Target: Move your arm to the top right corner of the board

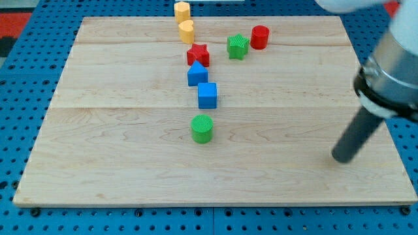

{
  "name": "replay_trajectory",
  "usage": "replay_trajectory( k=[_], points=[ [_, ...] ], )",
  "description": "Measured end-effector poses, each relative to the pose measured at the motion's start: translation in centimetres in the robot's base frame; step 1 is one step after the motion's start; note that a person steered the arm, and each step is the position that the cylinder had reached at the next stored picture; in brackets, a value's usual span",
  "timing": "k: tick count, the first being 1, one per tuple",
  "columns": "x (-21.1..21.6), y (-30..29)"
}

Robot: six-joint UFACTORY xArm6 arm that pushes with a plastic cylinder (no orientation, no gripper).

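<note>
My tip rests on the wooden board near the view's right edge, in the lower right part, far from all blocks. The rod rises up and right to the arm's grey body. The blocks stand in a loose column at the view's upper middle: a yellow hexagon-like block, a yellow heart, a red star, a blue triangular block, a blue cube and a green cylinder. A green star and a red cylinder stand to their right.
The board lies on a blue pegboard table. An orange-red patch shows at the view's top left. The arm's body overhangs the board's right edge.
</note>
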State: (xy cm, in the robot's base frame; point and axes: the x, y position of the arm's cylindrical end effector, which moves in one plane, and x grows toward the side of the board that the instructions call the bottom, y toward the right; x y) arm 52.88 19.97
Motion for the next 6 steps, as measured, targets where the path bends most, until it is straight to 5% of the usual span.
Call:
replay_trajectory(
  k=[2,6],
  points=[
    [-8.7,1.2],
    [-33.6,5.8]
  ],
)
